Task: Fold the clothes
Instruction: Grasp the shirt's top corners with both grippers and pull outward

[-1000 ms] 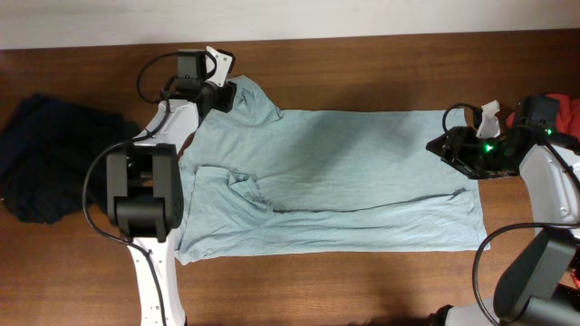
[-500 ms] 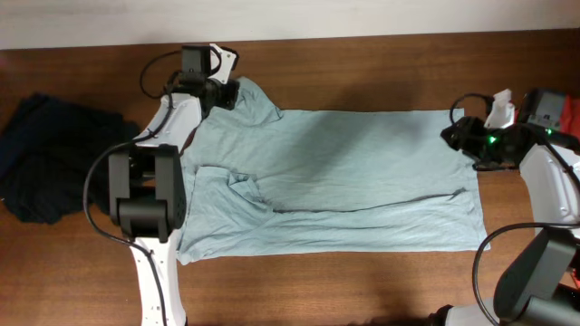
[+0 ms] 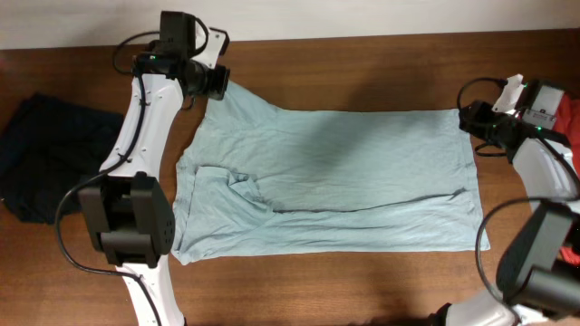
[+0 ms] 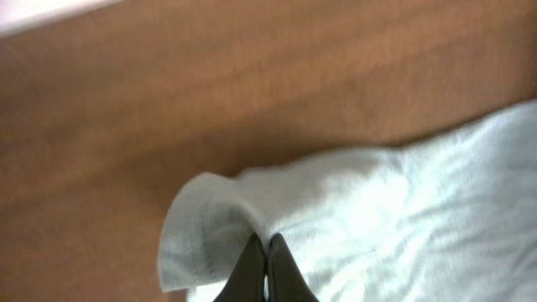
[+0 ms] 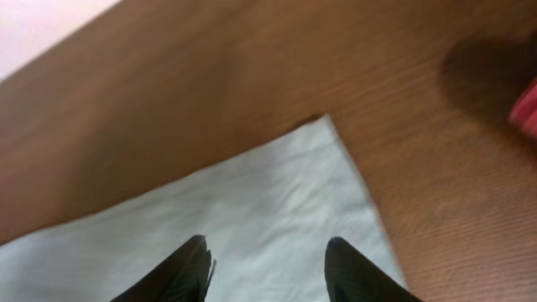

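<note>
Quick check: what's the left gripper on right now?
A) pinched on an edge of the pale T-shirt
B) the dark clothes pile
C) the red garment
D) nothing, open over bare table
A: the left wrist view shows the left gripper closed on a fold at the edge of the pale T-shirt.

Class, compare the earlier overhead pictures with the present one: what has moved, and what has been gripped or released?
The left claw shut on the T-shirt at its far left sleeve and pulled it outward and away, stretching that corner. The right claw shifted along the hem to the far right corner, open over it. The shirt's body and the navy garment stayed put.
</note>
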